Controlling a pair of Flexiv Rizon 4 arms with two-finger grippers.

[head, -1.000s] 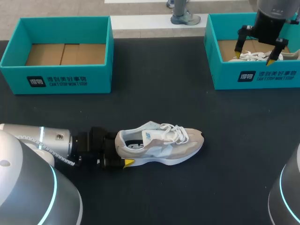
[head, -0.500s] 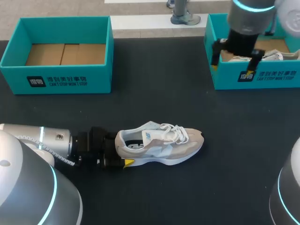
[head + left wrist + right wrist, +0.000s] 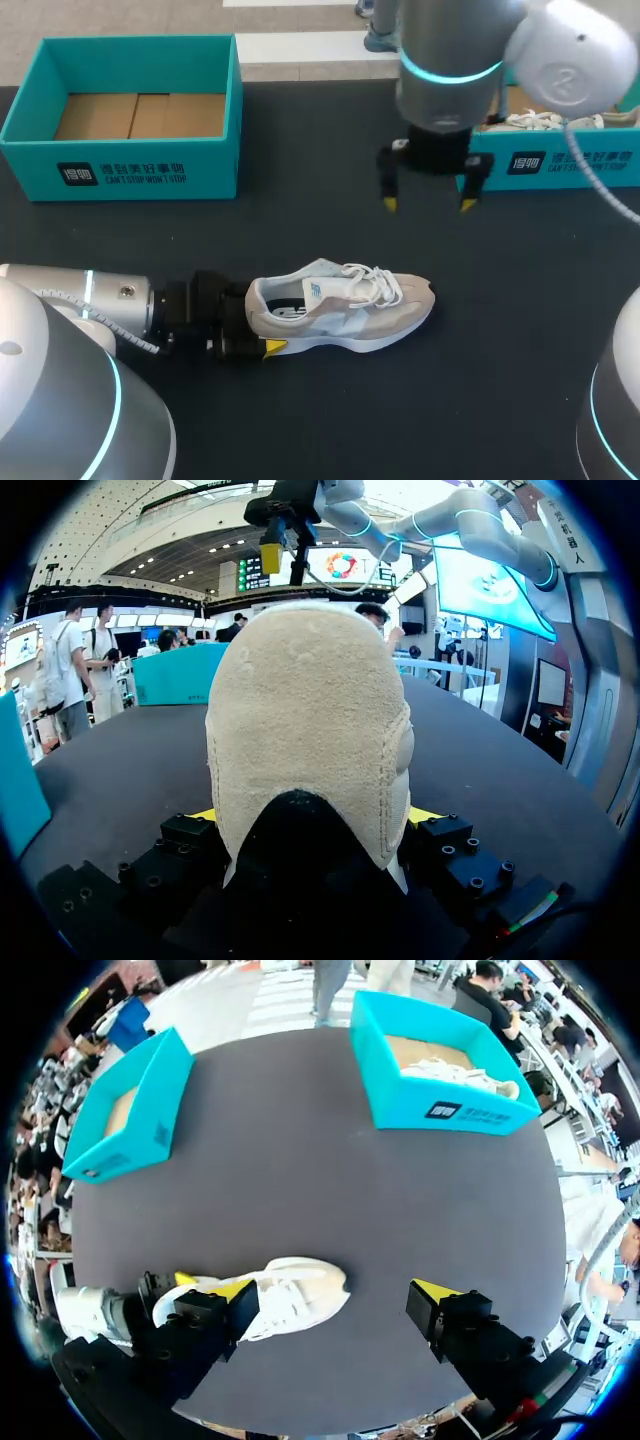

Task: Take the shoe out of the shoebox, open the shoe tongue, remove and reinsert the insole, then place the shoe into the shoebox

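My left hand (image 3: 255, 325) clamps the shoe (image 3: 345, 305) by its heel on the table (image 3: 300, 420). My right hand (image 3: 428, 204) hangs released above; I'd lower it squarely onto the tongue (image 3: 322, 290), avoiding the laces (image 3: 372, 280).

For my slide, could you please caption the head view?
Left jaws clamp the beige-and-white lace-up sneaker; right jaws hover open.

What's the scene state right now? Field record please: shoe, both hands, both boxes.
sneaker: upright on the table, outside both boxes
left hand: shut on the sneaker's heel
right hand: open, empty, above the table beyond the sneaker
left shoebox: empty
right shoebox: holds a second white shoe
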